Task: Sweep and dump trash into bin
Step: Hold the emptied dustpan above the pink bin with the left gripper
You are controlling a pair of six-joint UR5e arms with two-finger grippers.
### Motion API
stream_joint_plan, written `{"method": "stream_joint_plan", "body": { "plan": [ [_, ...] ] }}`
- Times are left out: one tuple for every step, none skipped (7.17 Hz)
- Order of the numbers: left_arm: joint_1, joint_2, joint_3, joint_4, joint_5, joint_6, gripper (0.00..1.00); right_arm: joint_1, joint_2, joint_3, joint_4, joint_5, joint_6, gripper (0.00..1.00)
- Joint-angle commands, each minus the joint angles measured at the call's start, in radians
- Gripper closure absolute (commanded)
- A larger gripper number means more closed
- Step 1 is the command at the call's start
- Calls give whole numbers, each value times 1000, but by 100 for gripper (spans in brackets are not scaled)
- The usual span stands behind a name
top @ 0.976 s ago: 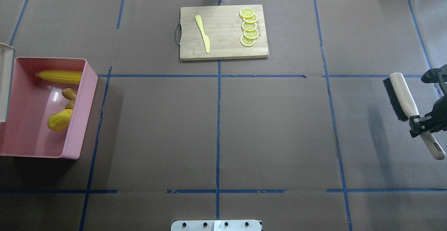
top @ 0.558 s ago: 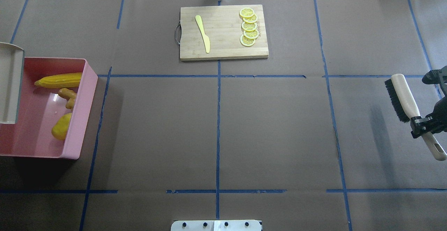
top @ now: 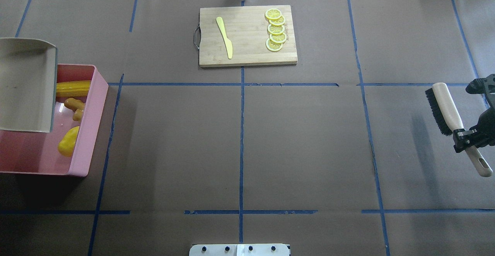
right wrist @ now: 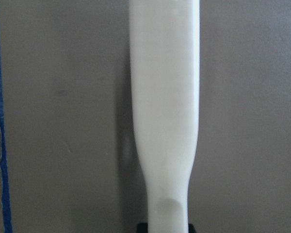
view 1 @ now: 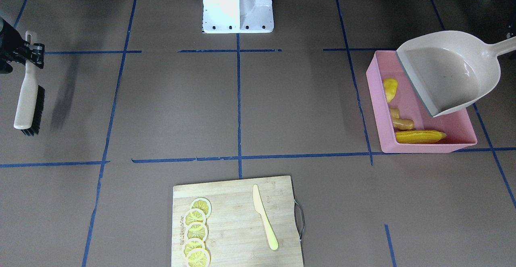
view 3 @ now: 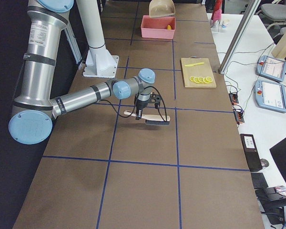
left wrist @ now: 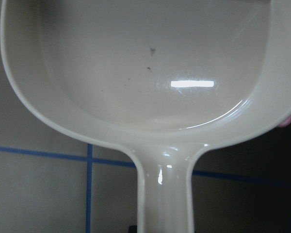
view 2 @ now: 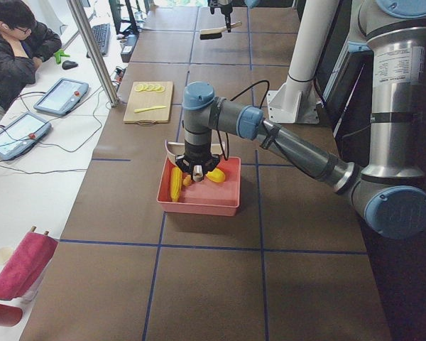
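The pink bin (top: 89, 132) stands at the table's left end and also shows in the front view (view 1: 427, 148). In it lie the corn cob (top: 74, 88), the ginger root (top: 76, 106) and the yellow potato lump (top: 69, 142). My left gripper (view 2: 197, 169) is shut on the handle of the beige dustpan (top: 25, 86). It holds the pan, empty (left wrist: 145, 63), above the bin's outer half. My right gripper (top: 466, 138) is shut on the handle of the brush (top: 444, 109), low over the table's right end, bristles to one side.
A wooden cutting board (top: 247, 35) at the far middle carries a pale yellow knife (top: 224, 37) and several lemon slices (top: 275, 29). The robot's base plate (top: 239, 249) is at the near edge. An operator (view 2: 14, 42) sits beside the table.
The dustpan has swung in over the bin and now shows more of its empty inside. The corn and the potato lump have shifted and settled in the bin. The right arm barely moved.
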Motion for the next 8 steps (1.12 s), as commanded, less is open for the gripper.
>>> {"method": "stream_joint_plan", "body": {
  "plan": [
    [18,-51,-33,29,-53,-144,100,-2,-2,-89,177,58,120,98],
    [71,-55,-48,25,-53,-209,100,-2,-3,-103,225,58,191,98],
    [155,-67,-73,8,-53,-307,100,-3,-16,-106,233,58,225,98],
    [223,-72,-84,-27,-52,-391,100,-5,-16,-117,233,57,232,98],
    [266,-72,-85,-77,-50,-467,100,-14,-16,-117,235,58,233,98],
    [299,-72,-85,-95,-44,-507,100,-37,-16,-119,237,54,230,98],
    [332,-73,-84,-101,-41,-530,100,-51,-14,-117,237,54,226,98],
    [369,-85,-82,-101,-39,-557,100,-68,-14,-117,238,52,227,97]
  ]
}}
